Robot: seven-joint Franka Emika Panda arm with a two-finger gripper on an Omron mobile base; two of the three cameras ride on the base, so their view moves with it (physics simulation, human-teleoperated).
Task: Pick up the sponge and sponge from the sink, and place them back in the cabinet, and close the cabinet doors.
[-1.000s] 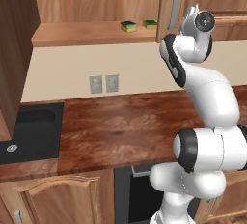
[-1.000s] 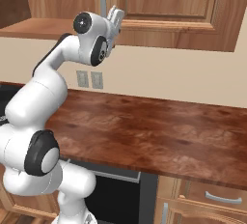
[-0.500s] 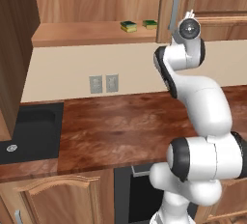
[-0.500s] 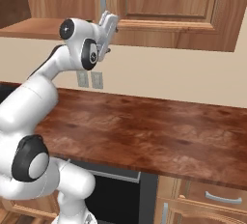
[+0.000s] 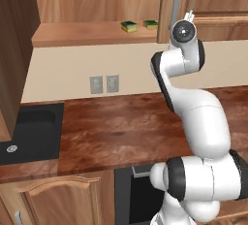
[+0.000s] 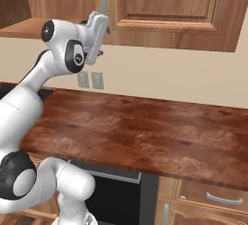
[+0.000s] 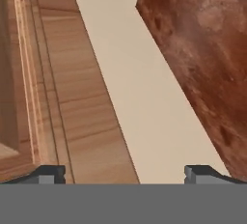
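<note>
Left to right: both sponges (image 5: pixel 129 26) (image 5: pixel 150 24) already sit on the cabinet (image 5: pixel 87 32) shelf, while the doors (image 6: pixel 164 6) aren't all shut. I judge my wrist could scrape the door edge beside me. My claw (image 7: pixel 124 172) is spread wide, holding and touching nothing.
</note>
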